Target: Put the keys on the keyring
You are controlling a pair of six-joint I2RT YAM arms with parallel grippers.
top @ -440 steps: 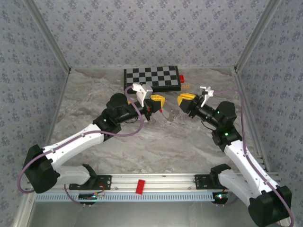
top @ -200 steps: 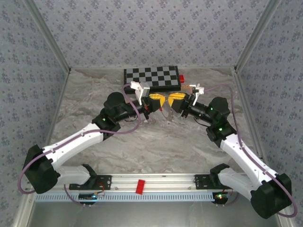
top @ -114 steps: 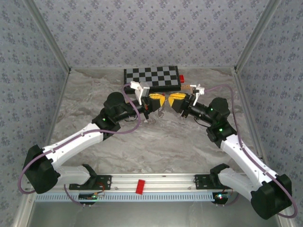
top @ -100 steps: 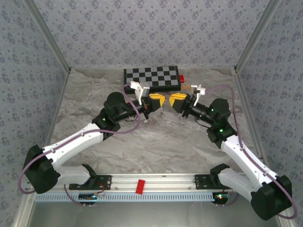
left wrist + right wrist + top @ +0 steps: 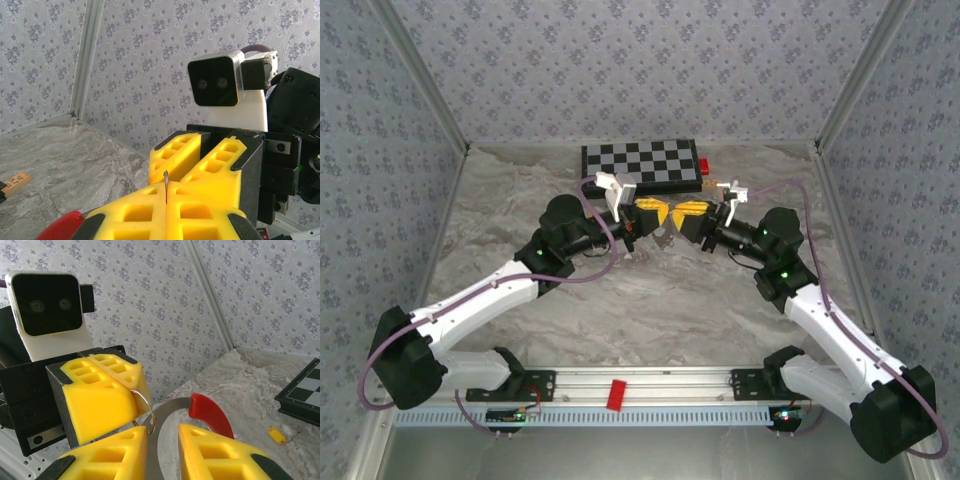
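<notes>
Yellow pads up close in the right wrist view: the right claw [image 5: 164, 432] is slightly open and closing, one finger on each side of the ring [image 5: 170, 405], and I can't say either pad is touching it. The grey band curves up through that gap, with its red section [image 5: 210, 412] standing just above the right-hand pad.

Straight behind it is the left claw [image 5: 102, 397], pressed together and pinching the ring at its tips. The left wrist view backs that up: the pads meet with only a sliver of metal edge between them. From above, both claws are nose to nose over the middle of the table [image 5: 520, 200], almost touching.

Further out the key [image 5: 276, 434] lies flat on the marble, near the chessboard [image 5: 305, 390] and well apart from both claws. Nobody has it, so I'd say this is a two-handed grip on the ring being set up, and the threading is not yet begun.

Now the dangers. That left pinch is thin and right at the fingertips. If the right claw closes off-centre, it could twist the band and lever it out, and then the ring drops. The pads are crowded too, so a small overshoot would knock yellow into yellow. And the key is tiny and flat on stone, so a grab could skid it under the board's edge.
</notes>
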